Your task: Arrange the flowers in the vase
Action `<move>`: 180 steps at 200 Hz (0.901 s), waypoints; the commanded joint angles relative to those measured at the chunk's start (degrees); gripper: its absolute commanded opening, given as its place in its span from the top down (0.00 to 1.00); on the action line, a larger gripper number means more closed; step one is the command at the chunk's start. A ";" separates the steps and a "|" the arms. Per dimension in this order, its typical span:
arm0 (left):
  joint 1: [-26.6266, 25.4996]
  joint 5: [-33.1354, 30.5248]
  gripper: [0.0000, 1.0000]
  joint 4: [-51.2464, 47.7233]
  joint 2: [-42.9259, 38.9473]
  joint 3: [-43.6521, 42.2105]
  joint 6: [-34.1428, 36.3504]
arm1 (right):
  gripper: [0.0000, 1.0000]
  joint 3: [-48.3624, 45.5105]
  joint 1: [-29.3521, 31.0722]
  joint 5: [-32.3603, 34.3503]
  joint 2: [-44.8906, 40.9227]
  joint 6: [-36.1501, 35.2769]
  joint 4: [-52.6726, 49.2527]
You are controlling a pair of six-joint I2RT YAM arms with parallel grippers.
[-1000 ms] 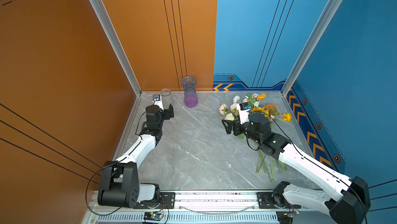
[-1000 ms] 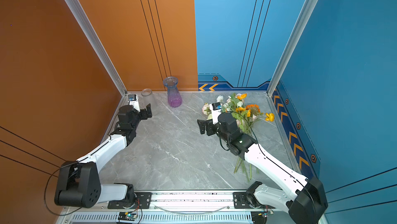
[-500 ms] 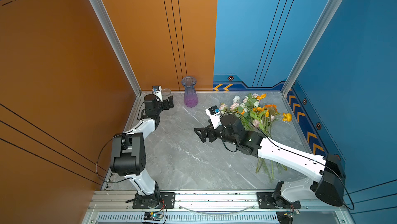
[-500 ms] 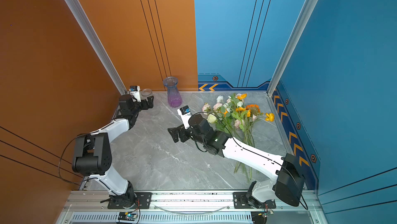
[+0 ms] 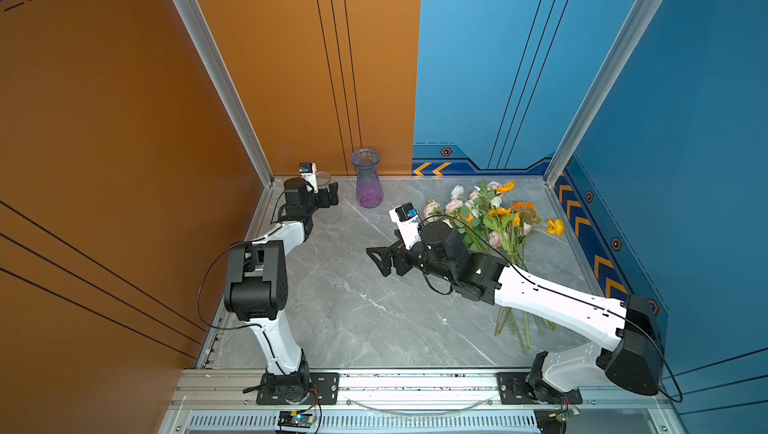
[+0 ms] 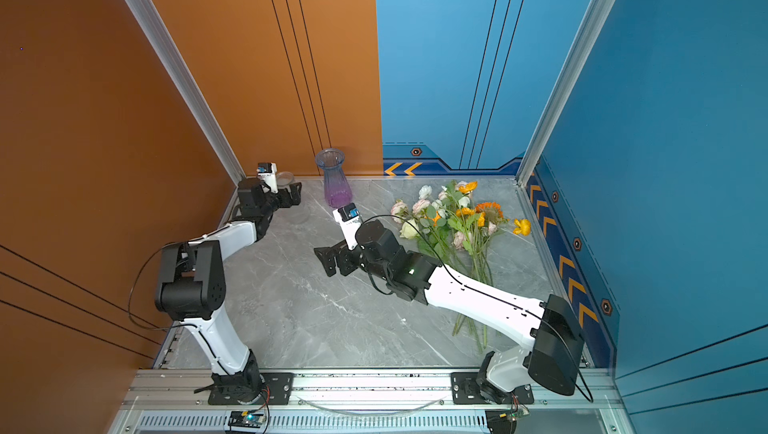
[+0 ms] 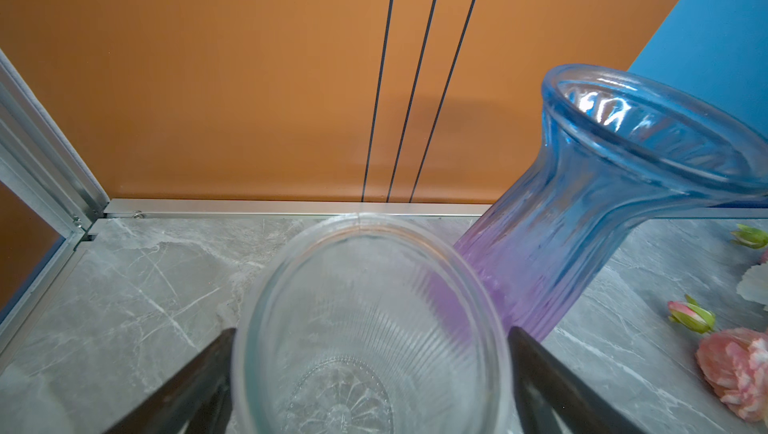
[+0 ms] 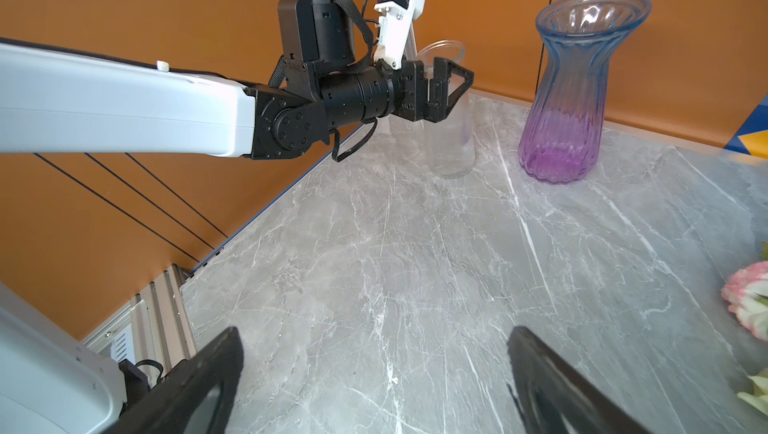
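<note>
The vase (image 5: 368, 186) (image 6: 336, 184), blue glass fading to purple, stands upright at the back wall, and appears in the left wrist view (image 7: 582, 224) and the right wrist view (image 8: 569, 99). The flowers (image 5: 490, 219) (image 6: 453, 215) lie in a bunch on the table at the right, stems toward the front. My left gripper (image 5: 332, 195) (image 7: 370, 369) is open, its fingers on either side of a clear ribbed glass (image 7: 370, 328) (image 8: 451, 140) just left of the vase. My right gripper (image 5: 376, 259) (image 8: 374, 378) is open and empty over bare table, left of the flowers.
The orange wall and metal corner post (image 5: 249, 140) stand close behind the left gripper. The right arm's forearm (image 5: 540, 299) crosses above the flower stems. A pink bloom (image 8: 748, 303) sits at the edge of the right wrist view. Blue wall panels (image 5: 602, 244) bound the right side.
The left gripper has moved back to the corner and now straddles the clear glass. The right gripper has swung left, away from the flowers, to the middle of the table. Both stayed open.
</note>
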 commanded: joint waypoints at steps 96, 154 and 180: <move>0.65 5.17 0.30 13.49 0.26 -4.37 1.87 | 0.00 -0.21 0.13 -0.61 2.42 0.16 -1.61; 0.35 7.67 0.45 17.46 -7.27 -11.03 3.00 | 0.00 -1.48 0.18 -0.80 2.20 0.53 -0.77; -2.05 5.69 0.49 20.12 -14.41 -17.03 3.08 | 0.00 -3.29 0.10 0.38 1.01 0.57 -0.04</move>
